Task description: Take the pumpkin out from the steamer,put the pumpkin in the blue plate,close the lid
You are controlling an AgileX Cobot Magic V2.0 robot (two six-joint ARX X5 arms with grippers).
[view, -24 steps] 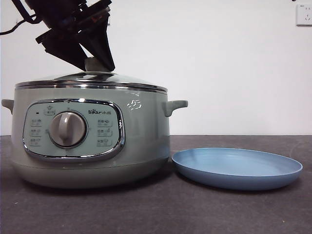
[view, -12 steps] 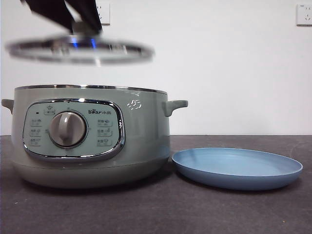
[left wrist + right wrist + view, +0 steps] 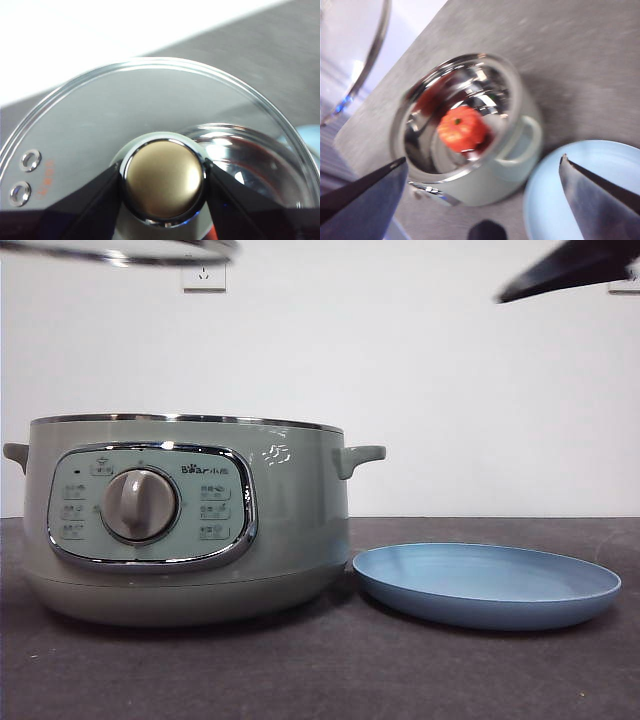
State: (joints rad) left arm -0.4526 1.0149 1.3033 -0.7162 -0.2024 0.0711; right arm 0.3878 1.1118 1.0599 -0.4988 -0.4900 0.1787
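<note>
1. The left gripper [image 3: 162,180] has its two jaws clamped on the knob [image 3: 162,181] of the lid [image 3: 150,125], one jaw on each side, so the lid hangs level from the knob.
2. In the front view the lid [image 3: 120,250] shows only as a chrome edge high above the steamer [image 3: 185,520], held well clear, likely to leave the pot mouth free for the other arm.
3. The steamer stands uncovered on the table [image 3: 320,670]; its chrome rim is bare.
4. The pumpkin [image 3: 462,129] sits on the floor of the steamer [image 3: 470,135], about in the middle, stem upward, touching nothing else that can be seen.
5. The right gripper [image 3: 482,185] is moving high over the plate side, to the right of the steamer, jaws spread wide and empty, looking down into the pot; in the front view it is probably the dark tip [image 3: 570,268] above the plate.
6. The plate [image 3: 486,585] lies just beside the steamer, on the handle side, empty, a short carry for the pumpkin.
7. Judgement: the lid step is done; next the right gripper must descend into the steamer and close on the pumpkin. The ribbed, rounded body may slip, and the deep wall leaves little side room.
</note>
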